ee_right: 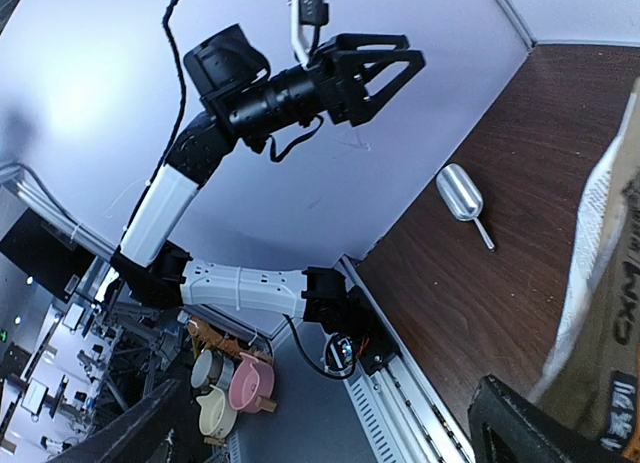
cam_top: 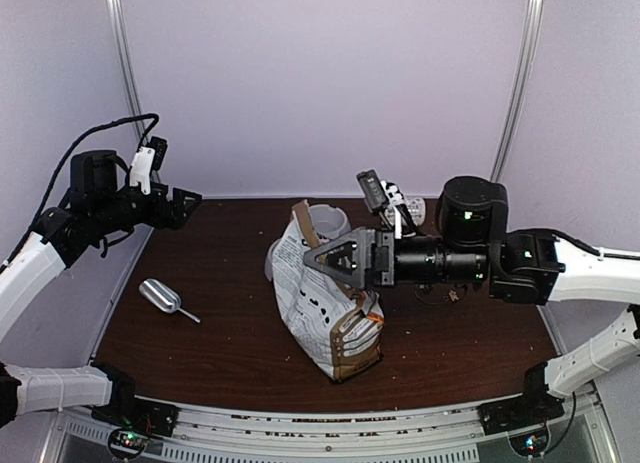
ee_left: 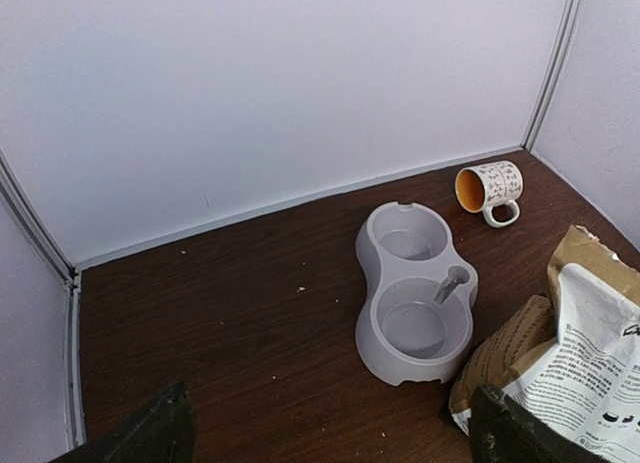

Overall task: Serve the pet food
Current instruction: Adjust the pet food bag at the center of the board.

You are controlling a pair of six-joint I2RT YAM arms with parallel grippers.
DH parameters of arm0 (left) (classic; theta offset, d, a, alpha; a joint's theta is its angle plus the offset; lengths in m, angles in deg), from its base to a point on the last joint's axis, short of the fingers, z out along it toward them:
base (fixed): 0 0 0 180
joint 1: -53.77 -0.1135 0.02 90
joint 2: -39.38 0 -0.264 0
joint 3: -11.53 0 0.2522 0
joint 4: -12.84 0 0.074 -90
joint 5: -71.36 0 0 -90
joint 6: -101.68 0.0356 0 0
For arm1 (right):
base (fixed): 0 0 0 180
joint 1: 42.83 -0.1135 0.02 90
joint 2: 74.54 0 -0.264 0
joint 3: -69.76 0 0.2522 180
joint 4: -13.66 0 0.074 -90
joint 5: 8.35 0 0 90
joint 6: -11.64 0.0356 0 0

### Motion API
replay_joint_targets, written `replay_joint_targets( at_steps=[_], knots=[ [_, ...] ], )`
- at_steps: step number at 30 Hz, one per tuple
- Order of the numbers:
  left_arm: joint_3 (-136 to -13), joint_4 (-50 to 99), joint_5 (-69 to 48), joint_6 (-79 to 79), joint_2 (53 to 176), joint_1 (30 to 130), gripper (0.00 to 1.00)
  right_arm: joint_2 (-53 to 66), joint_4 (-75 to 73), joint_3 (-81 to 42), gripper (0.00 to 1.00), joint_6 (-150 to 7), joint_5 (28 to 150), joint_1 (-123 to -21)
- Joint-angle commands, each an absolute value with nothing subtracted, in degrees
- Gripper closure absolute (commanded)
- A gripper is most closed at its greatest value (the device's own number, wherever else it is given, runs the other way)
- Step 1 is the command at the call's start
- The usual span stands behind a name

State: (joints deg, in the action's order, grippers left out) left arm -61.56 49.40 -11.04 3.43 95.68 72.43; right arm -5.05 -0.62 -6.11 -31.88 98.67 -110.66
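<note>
Left end effector (cam_top: 188, 205): wide open, empty, over desk's (cam_top: 230, 338) left edge
Right end effector (cam_top: 320, 260): wide open, empty, over bag (cam_top: 325, 318)
Scoop (cam_top: 160, 296): lying left of bag
Pet food: not visible (only stray crumbs (ee_left: 300, 288))
Bowl (ee_left: 415, 293): behind bag

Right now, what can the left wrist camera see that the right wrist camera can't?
Only the left wrist view shows the grey double bowl and the mug lying on its side near the back wall. Only the right wrist view shows the metal scoop lying on the table and the left arm seen from outside. Both views show the paper bag at one edge and the brown table.
</note>
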Motion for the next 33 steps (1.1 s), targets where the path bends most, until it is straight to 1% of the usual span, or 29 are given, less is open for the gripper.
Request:
replay_joint_targets(
  at_steps=[1,4,7,11,15,19,23,29,31,33],
  knots=[
    [-61.72,48.39,-11.27,3.19,94.94,72.57,0.02,-0.88,-3.72,-12.02,0.03,-37.59,100.76,-113.71],
    [-61.67,48.39,-10.67,3.3,94.93,72.57,0.02,1.45,-6.86,-13.93,0.04,-38.67,99.07,-114.17],
    [-61.57,47.86,-8.66,3.56,94.93,72.58,0.02,1.03,-10.98,-16.01,0.05,-41.57,96.31,-114.29],
    [-61.47,46.98,-5.27,4.46,95.06,73.74,0.02,-2.11,-20.94,-20.86,0.04,-47.43,87.08,-114.11],
    [-61.56,47.21,-6.37,5.68,95.22,75.6,0.02,-1.96,-28.02,-24.23,0.04,-47.18,82.68,-110.85],
    [-61.68,47.85,-8.21,5.94,95.19,75.85,0.02,0.95,-32.67,-26.69,0.03,-45.65,79.72,-107.37],
    [-61.73,47.87,-8.61,5.84,95.1,75.83,0.02,6.08,-37.08,-29.92,0.04,-42.12,81.78,-102.55],
    [-61.69,48.03,-9.06,5.39,95.28,75.88,0.02,14.18,-39.21,-37.68,0.04,-43.9,86.4,-101.37],
    [-61.76,48.04,-9.0,5.35,95.28,75.84,0.02,17.22,-40.49,-40.67,0.06,-44.81,88.28,-101.37],
    [-61.74,48.13,-9.08,5.35,95.26,75.87,0.02,19.61,-40.76,-42.55,0.1,-45.32,90.37,-101.41]
  ],
)
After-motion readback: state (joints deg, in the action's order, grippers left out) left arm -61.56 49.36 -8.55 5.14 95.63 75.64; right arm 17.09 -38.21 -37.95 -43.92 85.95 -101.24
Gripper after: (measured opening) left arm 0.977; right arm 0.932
